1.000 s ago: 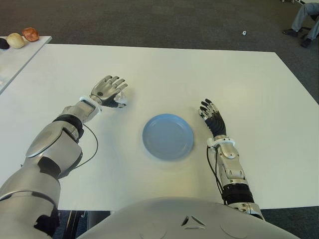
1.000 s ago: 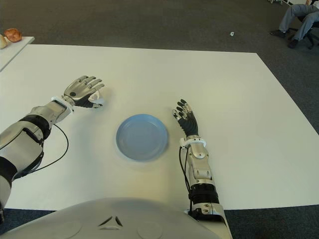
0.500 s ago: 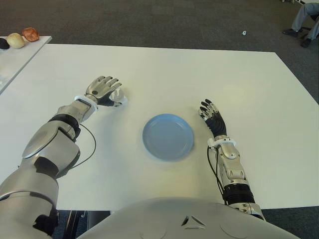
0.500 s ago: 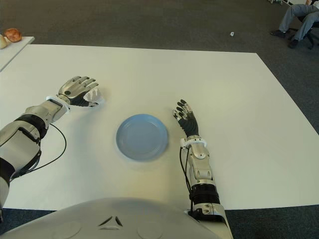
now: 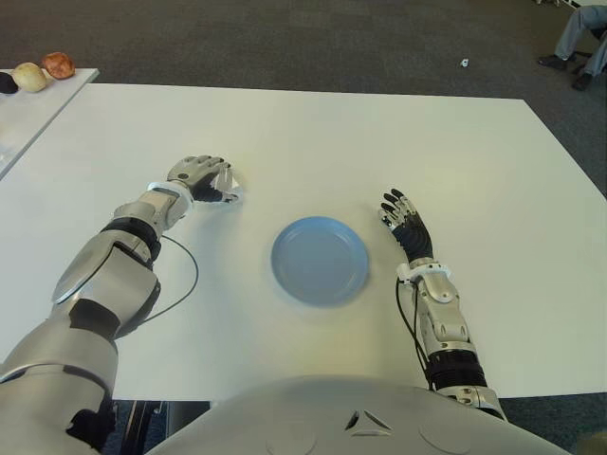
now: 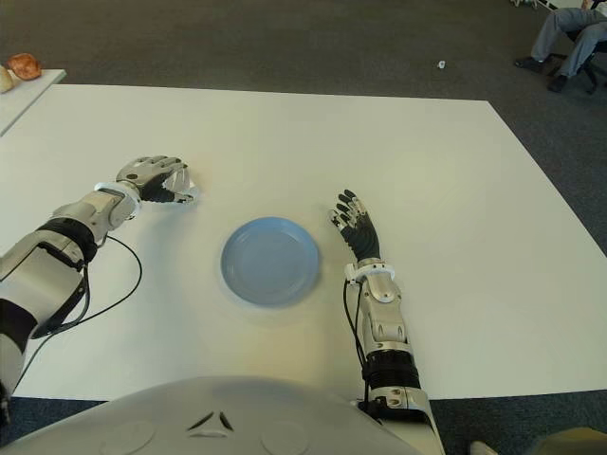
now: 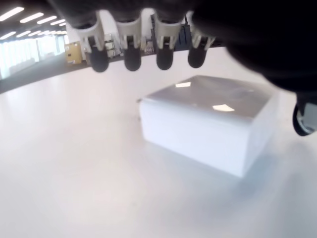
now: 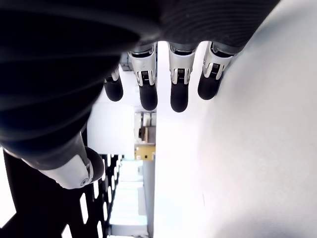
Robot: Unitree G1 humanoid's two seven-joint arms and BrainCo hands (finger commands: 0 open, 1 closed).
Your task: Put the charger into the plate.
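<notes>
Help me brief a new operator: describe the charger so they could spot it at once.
On the big white table, look to the robot's left of the blue plate, where the left hand hovers with fingers curled above it, not gripping. The charger is a small glossy white block lying flat, the only loose thing there, nearly matching the tabletop.

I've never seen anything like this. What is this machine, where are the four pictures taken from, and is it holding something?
It is a human-shaped robot with two arms and fingered hands. Two pictures come from cameras in its head, looking down at a white table. The other two come from cameras on its wrists. On the table lies a blue plate. The left hand arches over a small white charger, fingers above it, not gripping yet. The right hand shows to the right of the plate, open and holding nothing.
</notes>
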